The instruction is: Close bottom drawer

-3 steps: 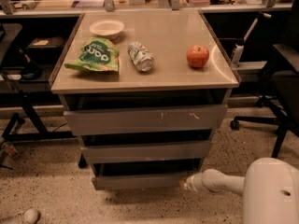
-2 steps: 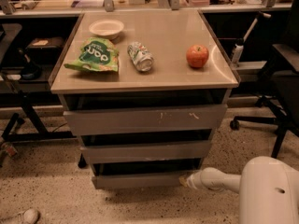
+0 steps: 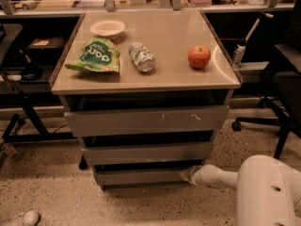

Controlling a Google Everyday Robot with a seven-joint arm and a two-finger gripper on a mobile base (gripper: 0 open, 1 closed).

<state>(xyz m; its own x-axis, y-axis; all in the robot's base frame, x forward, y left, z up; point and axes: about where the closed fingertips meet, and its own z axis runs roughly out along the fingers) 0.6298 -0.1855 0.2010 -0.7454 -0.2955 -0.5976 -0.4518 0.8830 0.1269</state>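
Observation:
The bottom drawer (image 3: 141, 176) is the lowest of three grey drawers in the cabinet, with a plain front panel. It stands out only slightly, about in line with the middle drawer (image 3: 146, 153) above it. My gripper (image 3: 186, 175) reaches in from the lower right on a white arm (image 3: 221, 178) and sits at the right end of the bottom drawer's front, touching or nearly touching it. The top drawer (image 3: 146, 120) is the widest and has white scratches on its front.
On the cabinet top (image 3: 164, 79) lie a white bowl (image 3: 107, 28), a green chip bag (image 3: 95, 56), a can on its side (image 3: 141, 57) and a red apple (image 3: 199, 57). Office chair bases stand at the right (image 3: 263, 121) and left (image 3: 19, 126). The floor is speckled.
The bottom drawer has slid inward, from sticking out in front of the middle drawer to nearly flush with it. My gripper has followed it toward the cabinet.

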